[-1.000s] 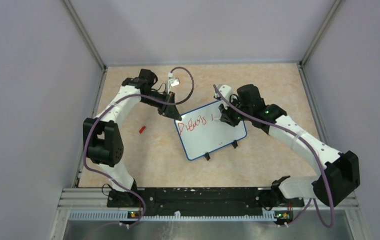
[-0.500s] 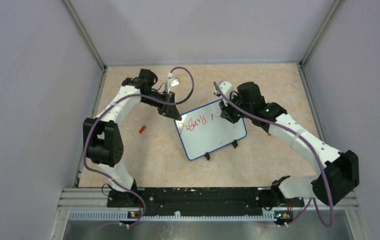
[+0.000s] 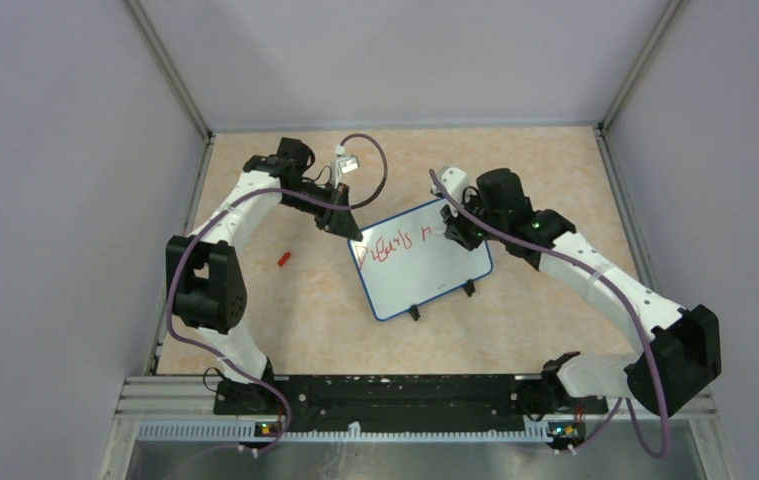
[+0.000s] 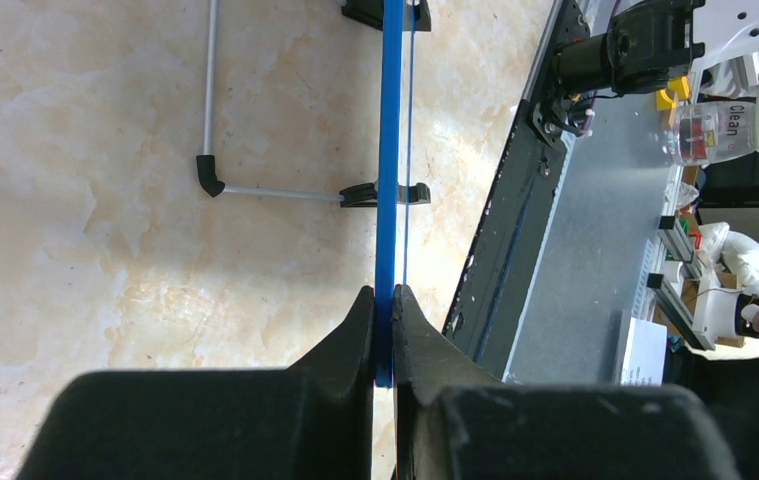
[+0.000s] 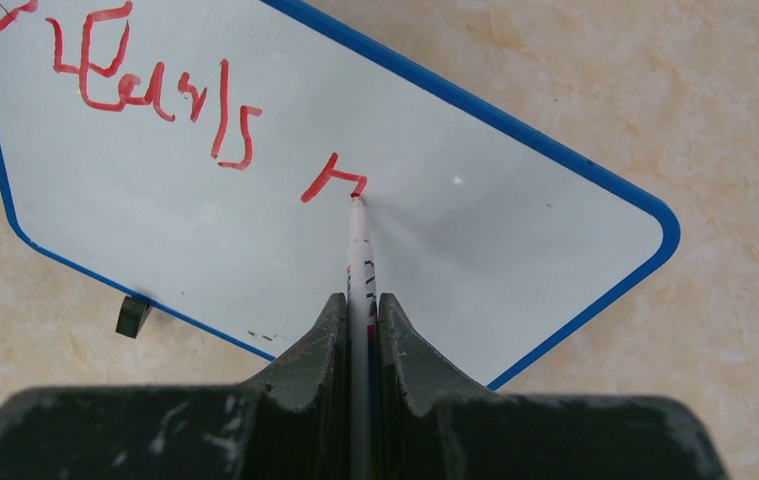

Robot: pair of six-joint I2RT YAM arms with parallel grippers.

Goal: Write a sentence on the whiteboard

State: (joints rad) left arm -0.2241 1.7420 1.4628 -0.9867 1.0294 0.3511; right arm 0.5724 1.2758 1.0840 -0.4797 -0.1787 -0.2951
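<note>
Pale lilac walls (image 3: 55, 150) – mottled beige tabletop (image 3: 300, 320), evenly lit.

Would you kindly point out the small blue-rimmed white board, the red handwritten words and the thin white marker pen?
whiteboard (image 5: 515, 250), right wrist view, bare white face.
red words (image 5: 160, 100), right wrist view, middle letters.
marker pen (image 5: 359, 260), right wrist view, shaft.

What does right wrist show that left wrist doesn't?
Only right wrist: the writing face of the whiteboard, with the red sentence begun. The marker is clamped in the right fingers, its tip touching the board at the end of the last stroke.
Only left wrist: the board edge-on, its blue rim pinched between the left fingers. It also shows a wire stand leg and a bottle beyond the table edge.
Both: the whiteboard, a black foot and the beige table.
</note>
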